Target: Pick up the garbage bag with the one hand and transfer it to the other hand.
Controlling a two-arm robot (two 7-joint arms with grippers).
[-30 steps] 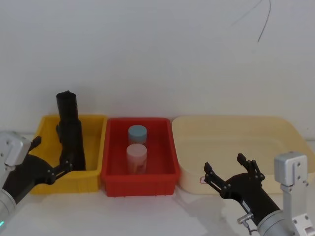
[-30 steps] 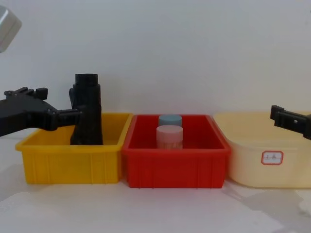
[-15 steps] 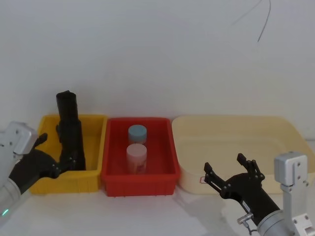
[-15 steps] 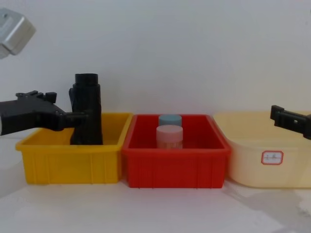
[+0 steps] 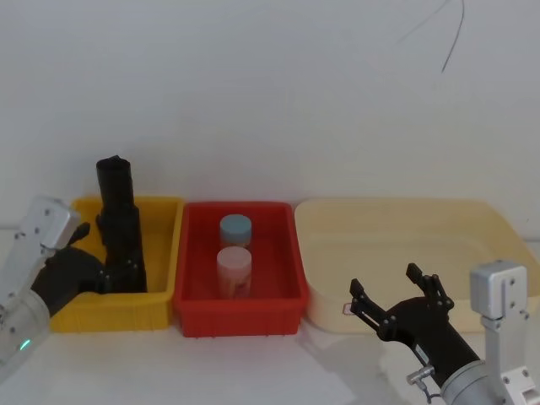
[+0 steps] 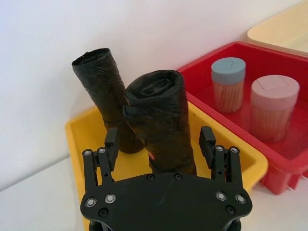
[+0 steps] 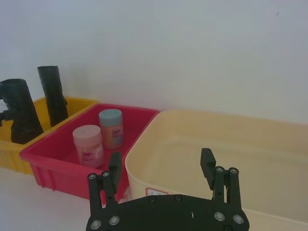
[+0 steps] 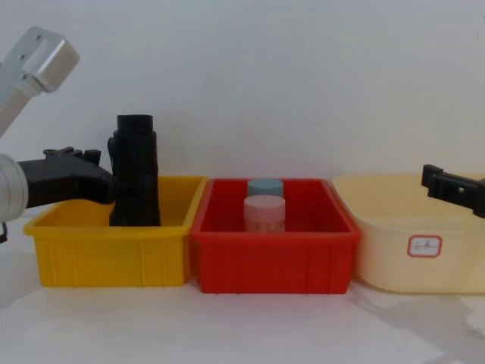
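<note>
Garbage bag (image 6: 159,110) stands upright in the yellow bin (image 8: 114,258), at eight o'clock in the head view, a slimmer black roll (image 6: 98,84) just behind it at eleven o'clock. The left gripper (image 6: 159,136) nears the bag from its eight o'clock, jaws wide. At four o'clock the right gripper (image 5: 384,278) hovers before the cream tub (image 5: 472,211), jaws wide and empty. Between the two sits a red bin (image 5: 291,253) holding two jars (image 5: 234,268).
</note>
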